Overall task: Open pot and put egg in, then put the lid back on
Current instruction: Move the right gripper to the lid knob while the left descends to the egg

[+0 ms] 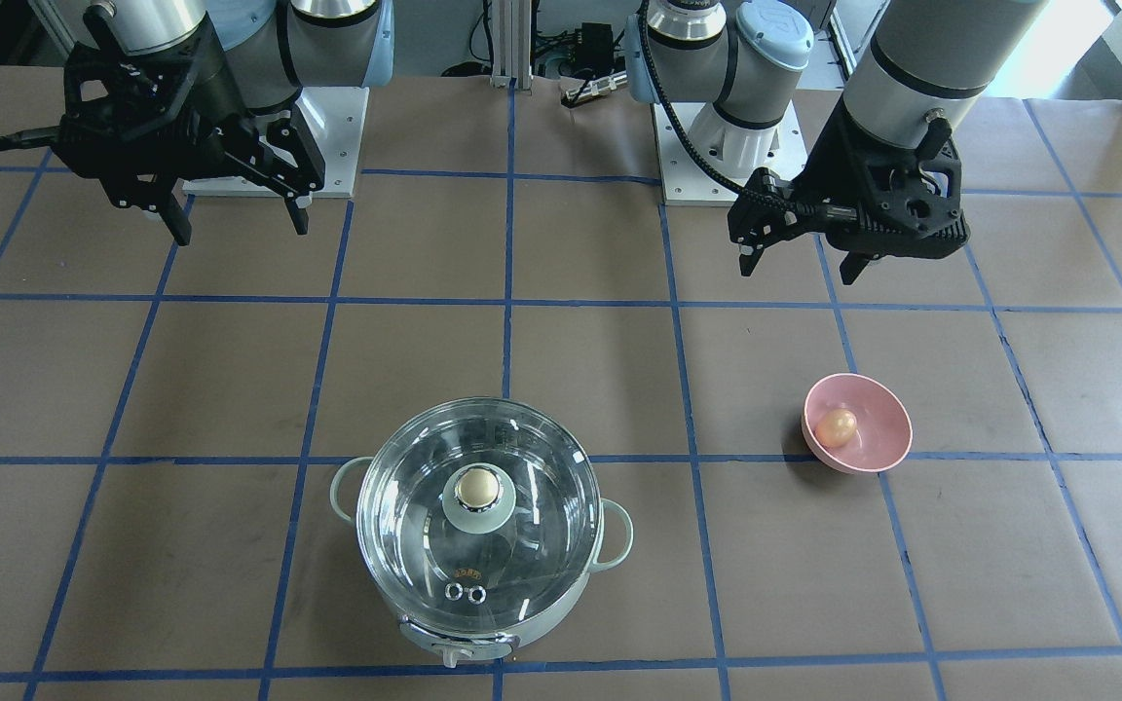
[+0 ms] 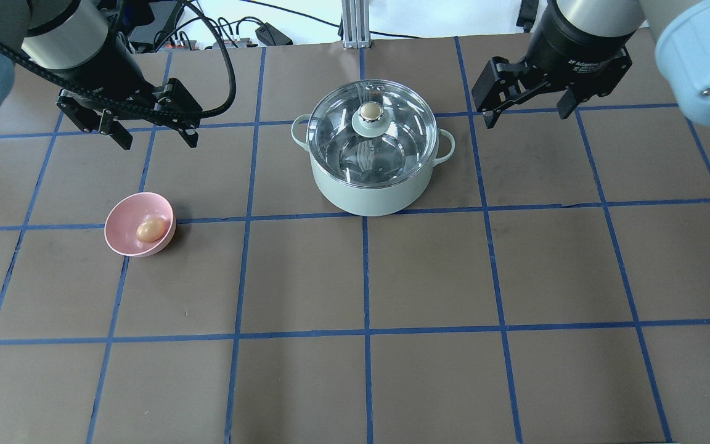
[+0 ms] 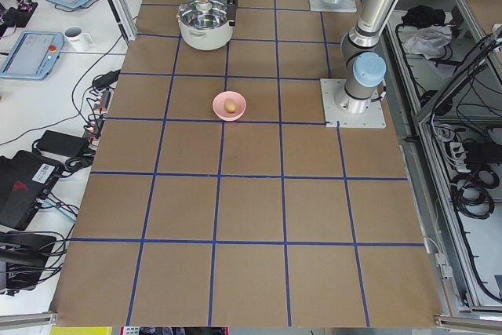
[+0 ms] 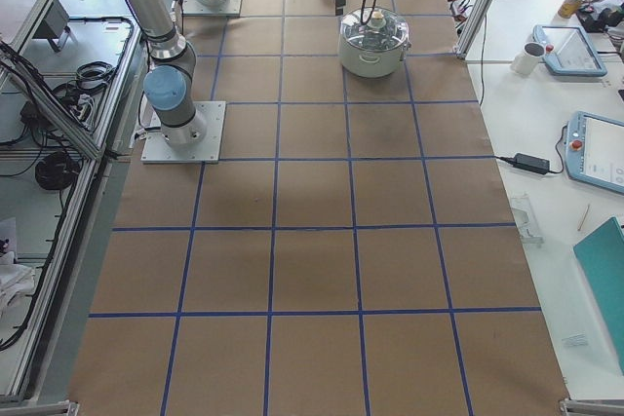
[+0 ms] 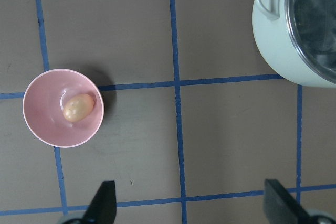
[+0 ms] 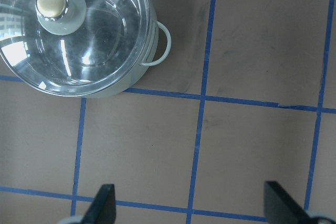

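Nothing is done yet: the lid (image 2: 342,132) is sitting closed on the pot (image 2: 370,188), and the egg (image 2: 151,229) is lying in the pink bowl (image 2: 119,239) at the pot's eight o'clock on the bench (image 2: 330,382). The left claw (image 2: 159,143) and right claw (image 2: 524,118) are hanging released, gripping nothing.

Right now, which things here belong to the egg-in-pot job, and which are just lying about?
Job: mint-green steel pot; clear glass dome lid; small tan-brown egg; round pink bowl holding it.
Lying about: white mug; blue-edged tablet.
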Controlling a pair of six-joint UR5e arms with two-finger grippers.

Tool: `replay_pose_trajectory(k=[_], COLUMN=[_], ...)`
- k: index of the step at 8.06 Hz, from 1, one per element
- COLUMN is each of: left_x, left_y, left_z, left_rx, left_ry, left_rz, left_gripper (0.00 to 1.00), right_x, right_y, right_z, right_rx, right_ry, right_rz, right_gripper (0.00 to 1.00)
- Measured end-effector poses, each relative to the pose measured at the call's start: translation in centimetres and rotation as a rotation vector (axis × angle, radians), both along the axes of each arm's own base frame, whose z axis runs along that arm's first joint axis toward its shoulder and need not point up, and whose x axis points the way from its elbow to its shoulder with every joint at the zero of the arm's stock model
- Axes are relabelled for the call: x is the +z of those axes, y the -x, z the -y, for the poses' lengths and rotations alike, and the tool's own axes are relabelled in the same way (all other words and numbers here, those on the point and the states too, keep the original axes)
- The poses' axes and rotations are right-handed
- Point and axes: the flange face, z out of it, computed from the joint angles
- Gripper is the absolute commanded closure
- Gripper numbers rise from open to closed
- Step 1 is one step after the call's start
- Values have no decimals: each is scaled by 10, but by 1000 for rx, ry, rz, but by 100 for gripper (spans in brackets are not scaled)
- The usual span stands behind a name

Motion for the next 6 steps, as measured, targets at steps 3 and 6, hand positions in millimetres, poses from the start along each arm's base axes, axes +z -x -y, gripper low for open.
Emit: replay_pose_trajectory(k=[3,6], left_x=[-3,-27], left_y=[-5,-15], left_z=[2,21], left_rx=[10,20], left_ry=[-9,-41], left_rz=[20,36], left_gripper=[0,0], right_x=[0,-7], right_y=[0,-17], right_z=[1,46], right_rx=[-4,-96], right_ry=[0,27], right_rz=[3,24], right_gripper=[0,0])
